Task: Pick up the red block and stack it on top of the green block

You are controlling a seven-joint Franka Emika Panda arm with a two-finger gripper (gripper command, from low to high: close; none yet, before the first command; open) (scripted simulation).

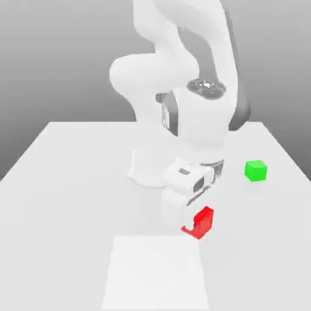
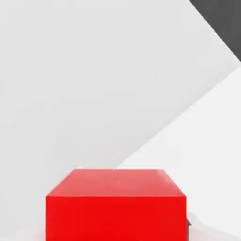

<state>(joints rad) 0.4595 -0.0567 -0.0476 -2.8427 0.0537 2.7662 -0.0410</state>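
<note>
Red block [image 1: 202, 223] was held tilted above the table [image 1: 67, 182] near its front, w/ the gripper [image 1: 189, 226] low right at it. The white hand body covered part of the block's side twd the exterior view's left. The claw was gripping the block. Hand view: red block [image 2: 116, 204] close up, its lower part cut off. Green block [image 1: 256, 170] sat well apart, twd the exterior view's right, alone on the table. A paler rectangular patch [image 1: 157, 273] lay on the table just in front of the red block.
</note>
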